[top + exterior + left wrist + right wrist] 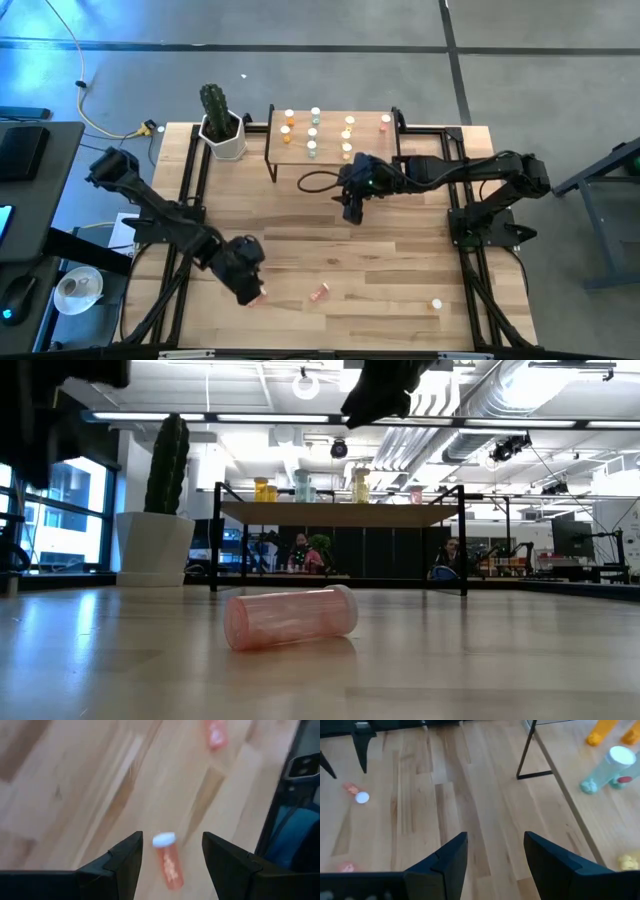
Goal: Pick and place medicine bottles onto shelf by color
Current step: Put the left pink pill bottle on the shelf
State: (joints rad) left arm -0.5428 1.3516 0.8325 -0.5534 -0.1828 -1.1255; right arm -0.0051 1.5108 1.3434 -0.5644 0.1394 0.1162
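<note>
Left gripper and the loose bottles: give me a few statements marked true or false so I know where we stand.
1. The left gripper is open over a red-pink bottle lying on the table. True.
2. The right gripper holds a bottle. False: it is open and empty, near the shelf.
3. The shelf has no bottles on it. False: several already stand there.
4. Another red-pink bottle lies on its side on the table. True.
5. The cactus pot sits on the shelf. False: it stands on the table beside it.
</note>
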